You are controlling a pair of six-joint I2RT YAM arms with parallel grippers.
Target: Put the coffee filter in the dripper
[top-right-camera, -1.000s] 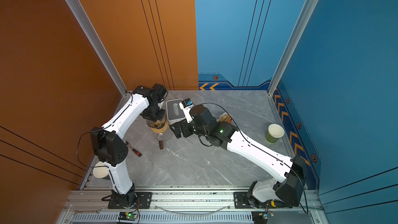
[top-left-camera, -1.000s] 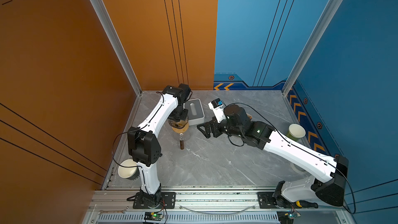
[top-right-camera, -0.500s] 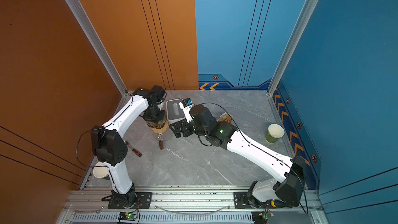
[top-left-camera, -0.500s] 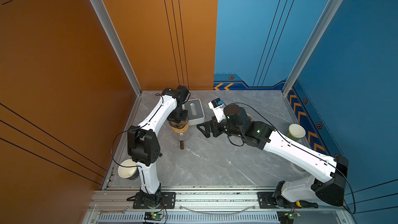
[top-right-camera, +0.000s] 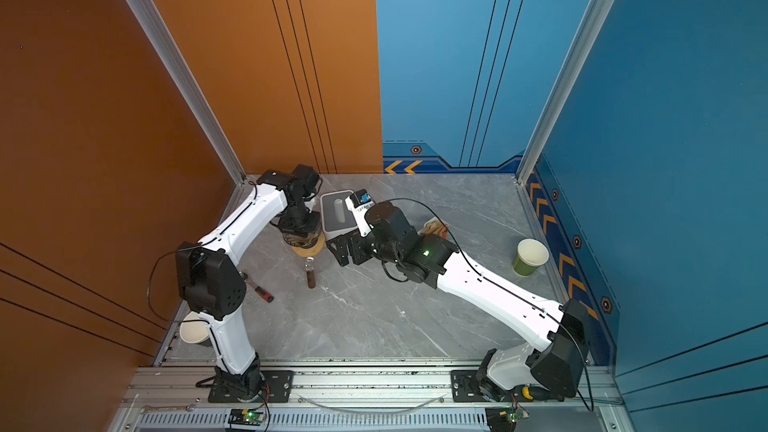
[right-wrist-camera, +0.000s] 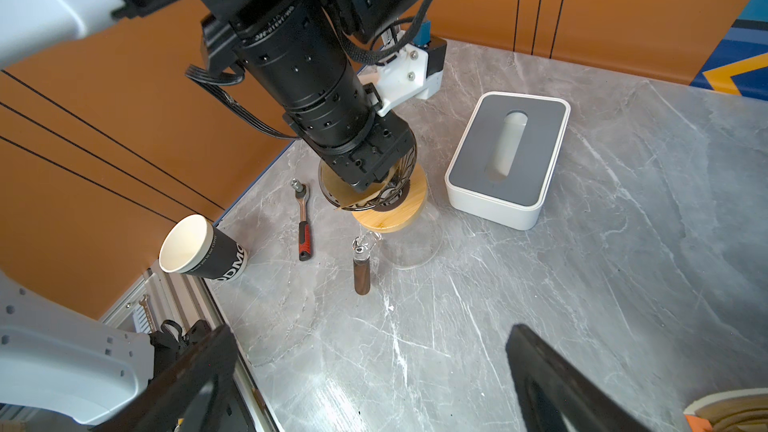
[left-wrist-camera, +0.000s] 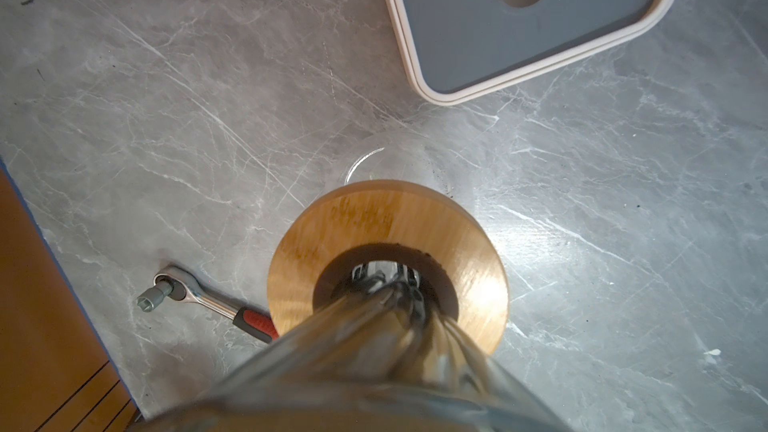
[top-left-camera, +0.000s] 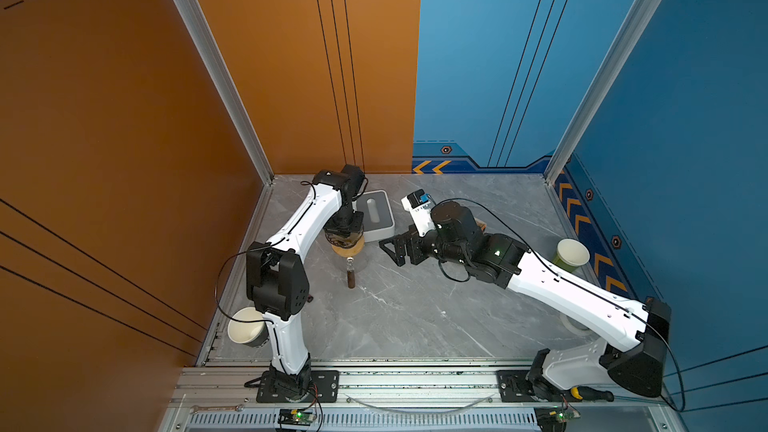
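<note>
Tan-brown paper cone coffee filter (right-wrist-camera: 352, 202): featherlight, floppy, creasable; pinch rim | left end effector (right-wrist-camera: 370, 178) together inside dark grey ribbed dripper (right-wrist-camera: 392, 195) | right end effector (right-wrist-camera: 374, 380) apart, empty

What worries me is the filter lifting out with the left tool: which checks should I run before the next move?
1. Filter inside dripper: ok, tan paper shows within the ribbed cone.
2. Filter fully seated: cannot tell, the left tool covers it.
3. Dripper in the wooden ring on the server: ok.
4. Left tool open: not ok, it is shut inside the dripper; whether it pinches paper is hidden.
5. Right tool out of the way: ok, open, empty, off to the side.
6. Box apart from the dripper: ok.
</note>
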